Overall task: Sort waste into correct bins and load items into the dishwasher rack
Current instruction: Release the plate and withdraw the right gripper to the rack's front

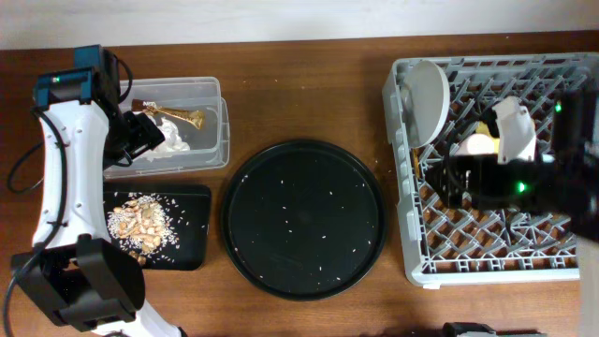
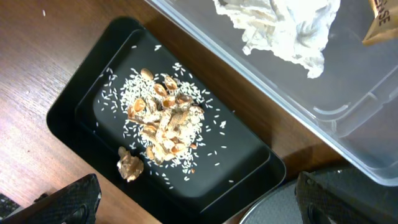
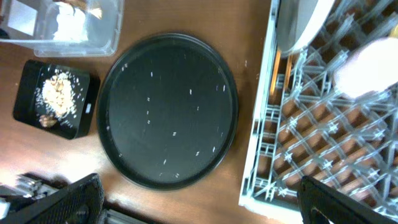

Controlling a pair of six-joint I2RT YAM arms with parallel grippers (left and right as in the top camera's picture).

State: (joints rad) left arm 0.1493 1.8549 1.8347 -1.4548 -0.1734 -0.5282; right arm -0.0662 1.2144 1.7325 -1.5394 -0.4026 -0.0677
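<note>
By the near left edge, the rice scraps lie in the shallow black tray. The round black tray sits mid-table. Farther back on the left, the napkin and wrapper lie in the clear tub. At the right edge, the plate stands in the rack. The left gripper and right gripper are spread wide and hold nothing.

The left arm rises white from its base, folds at a dark elbow, and bends back down to the wrist. The left fingers point downward and are spread wide apart, with nothing between them. The right arm reaches in from its own side, dark and blurred, with a green light just behind the wrist. The right fingers likewise stand wide apart and point down, gripping nothing.
</note>
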